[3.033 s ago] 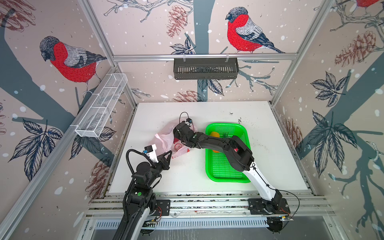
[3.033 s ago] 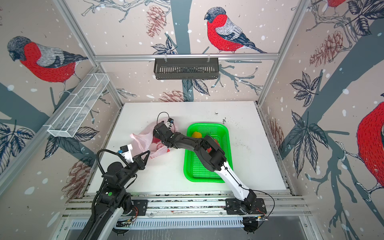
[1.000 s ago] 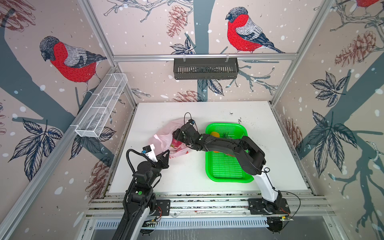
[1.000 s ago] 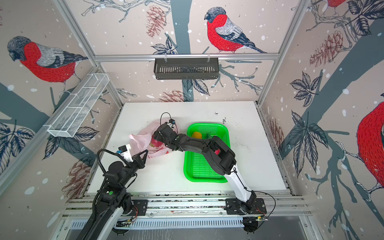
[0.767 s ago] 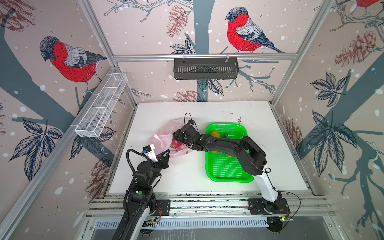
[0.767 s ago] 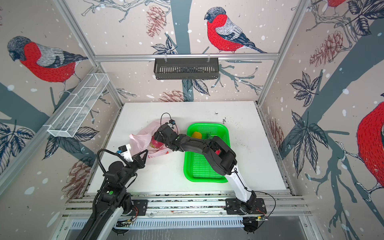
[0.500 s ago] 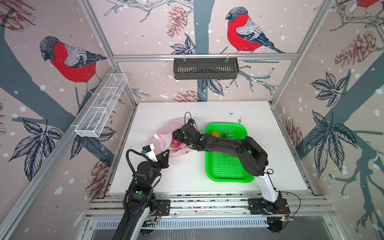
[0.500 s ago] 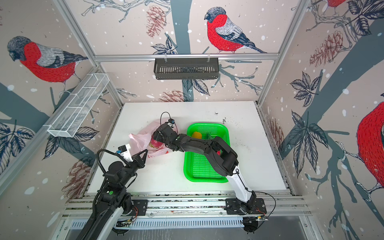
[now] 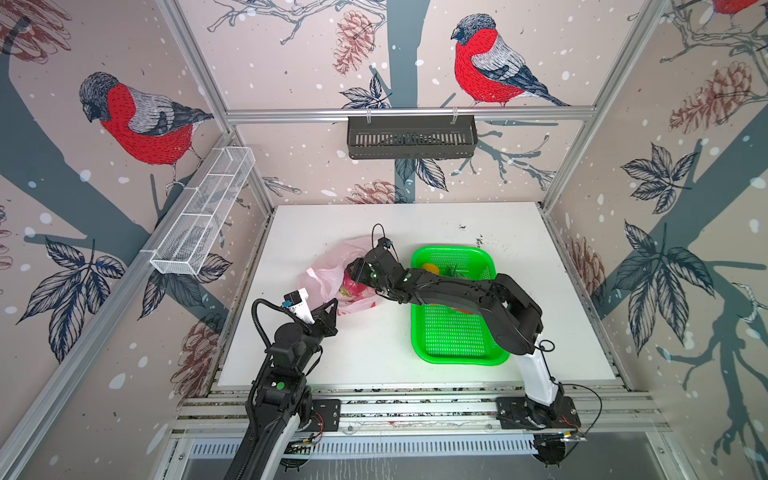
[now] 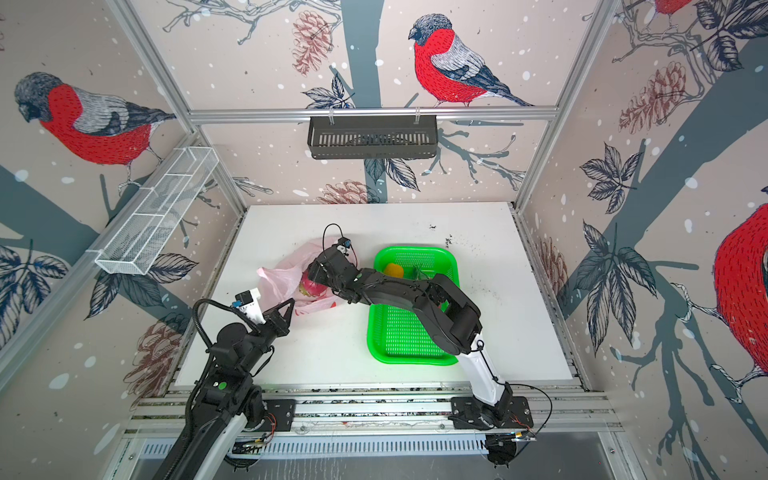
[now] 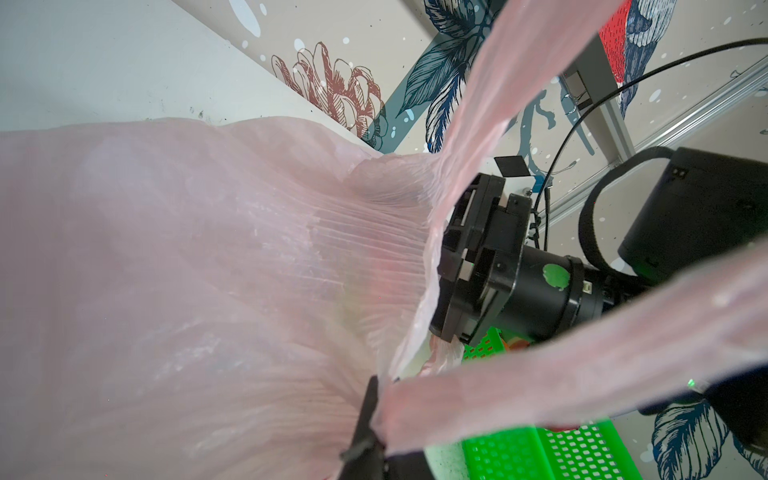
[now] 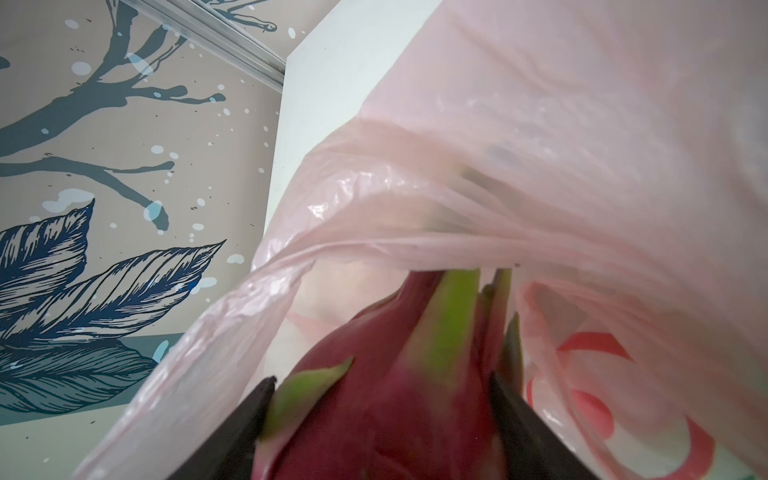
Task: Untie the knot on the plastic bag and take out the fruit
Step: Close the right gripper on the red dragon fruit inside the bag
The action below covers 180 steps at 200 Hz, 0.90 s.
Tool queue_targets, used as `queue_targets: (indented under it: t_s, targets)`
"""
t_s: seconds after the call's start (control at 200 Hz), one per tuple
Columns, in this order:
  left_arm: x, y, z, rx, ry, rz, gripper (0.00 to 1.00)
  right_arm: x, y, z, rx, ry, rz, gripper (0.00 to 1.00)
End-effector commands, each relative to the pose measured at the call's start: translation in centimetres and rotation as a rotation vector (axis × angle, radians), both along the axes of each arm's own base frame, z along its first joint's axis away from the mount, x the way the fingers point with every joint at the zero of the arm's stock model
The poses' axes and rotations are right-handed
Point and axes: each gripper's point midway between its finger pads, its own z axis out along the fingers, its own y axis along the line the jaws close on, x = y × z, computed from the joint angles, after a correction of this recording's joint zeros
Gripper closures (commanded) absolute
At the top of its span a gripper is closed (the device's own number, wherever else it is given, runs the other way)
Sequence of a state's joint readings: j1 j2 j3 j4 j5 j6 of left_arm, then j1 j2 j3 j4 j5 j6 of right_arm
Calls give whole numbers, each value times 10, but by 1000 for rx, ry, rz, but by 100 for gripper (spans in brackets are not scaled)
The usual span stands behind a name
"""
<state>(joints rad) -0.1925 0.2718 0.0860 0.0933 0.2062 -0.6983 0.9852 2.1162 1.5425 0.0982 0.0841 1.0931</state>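
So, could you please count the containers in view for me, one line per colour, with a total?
pink bag: 1
green basket: 1
black basket: 1
white wire rack: 1
Total: 4

Left end effector (image 9: 332, 305) pinched closed, right end effector (image 12: 382, 378) spread wide.

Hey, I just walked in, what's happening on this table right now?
Two robot arms are emptying a pink plastic bag of fruit. The left gripper is shut on a handle strip, pulling the bag's mouth open. The right gripper reaches inside the bag, its jaws closed against both sides of a dragon fruit that has not come out yet. An orange ball already lies in the green basket beside the bag.
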Motion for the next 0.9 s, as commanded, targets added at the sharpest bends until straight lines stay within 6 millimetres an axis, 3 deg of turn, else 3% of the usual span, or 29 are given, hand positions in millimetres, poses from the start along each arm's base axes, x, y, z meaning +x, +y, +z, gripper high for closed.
queue_targets:
  t_s: [0.0,0.491,0.896]
  targets:
    - [2,1,10,1,-50,6,100,0,-2,10,9,-23,0,48]
    - [3,2,6,2,-46,14,100,3,-19,22,25,-36,-31,49]
    - [6,6,12,1,-73,41,100,-9,-15,44,42,-57,18,49]
